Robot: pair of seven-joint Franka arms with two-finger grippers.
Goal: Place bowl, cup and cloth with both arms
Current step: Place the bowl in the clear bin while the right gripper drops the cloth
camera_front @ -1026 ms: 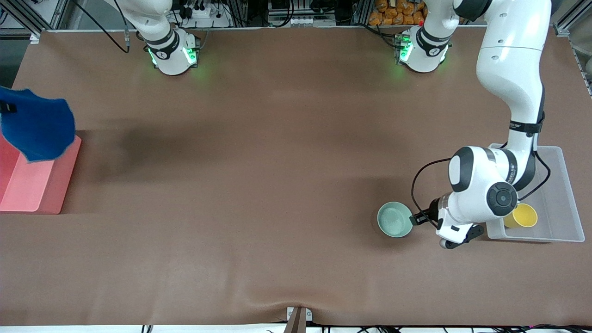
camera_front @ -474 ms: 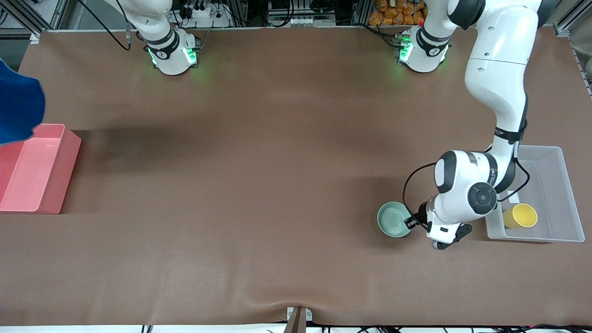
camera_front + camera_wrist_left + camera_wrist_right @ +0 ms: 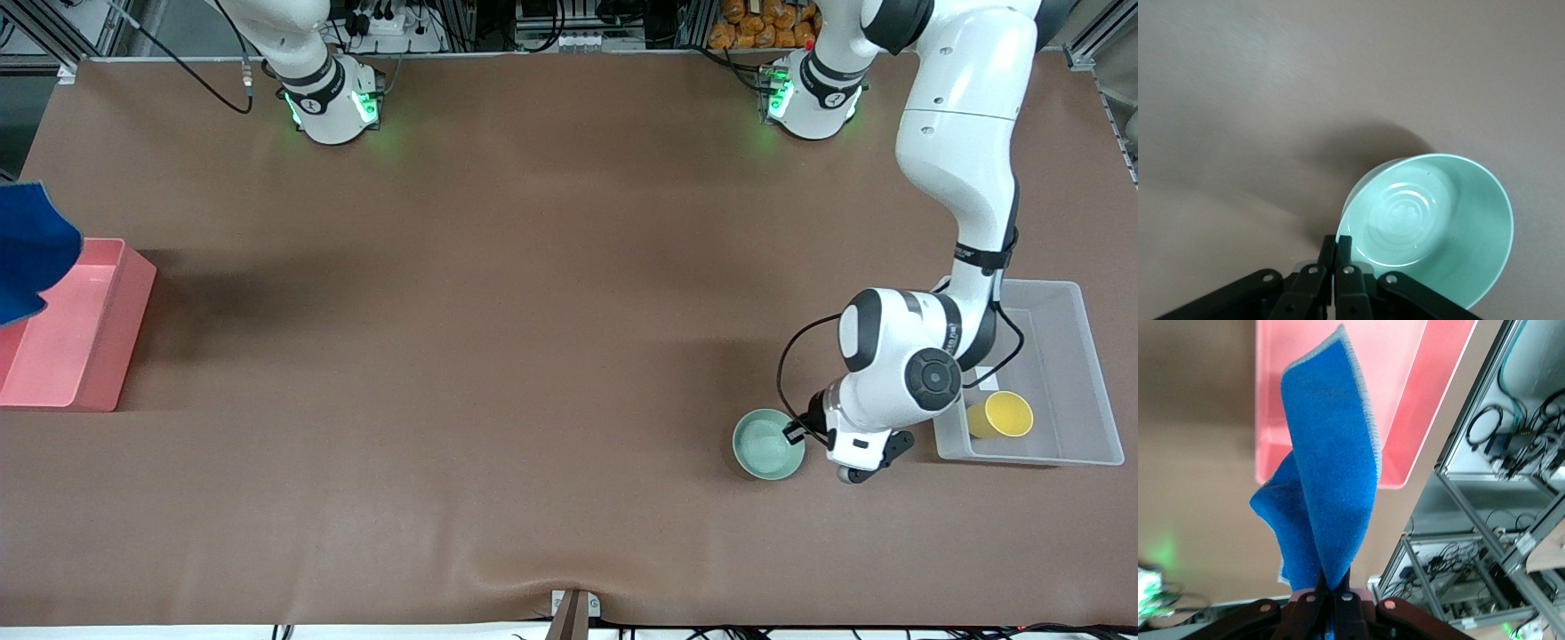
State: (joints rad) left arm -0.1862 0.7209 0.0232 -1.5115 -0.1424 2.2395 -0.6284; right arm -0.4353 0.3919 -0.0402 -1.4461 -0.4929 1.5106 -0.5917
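The pale mint-green bowl (image 3: 766,447) is held by its rim in my left gripper (image 3: 794,433), tilted and just above the brown table. In the left wrist view the shut fingers (image 3: 1343,241) pinch the edge of the bowl (image 3: 1438,213). The yellow cup (image 3: 1007,414) sits in the clear bin (image 3: 1071,356) beside the left arm's wrist. The blue cloth (image 3: 27,249) hangs over the pink bin (image 3: 89,356) at the right arm's end. My right gripper (image 3: 1333,583) is shut on the cloth (image 3: 1331,487) above the pink bin (image 3: 1418,407); it is out of the front view.
The clear bin is at the left arm's end of the table, the pink bin at the right arm's end. The left arm's elbow and forearm rise over the clear bin. Metal framing and cables (image 3: 1498,520) stand past the table edge by the pink bin.
The left gripper has closed on the bowl's rim and drawn it nearer the front camera. The cloth has moved outward over the pink bin and dropped a little.
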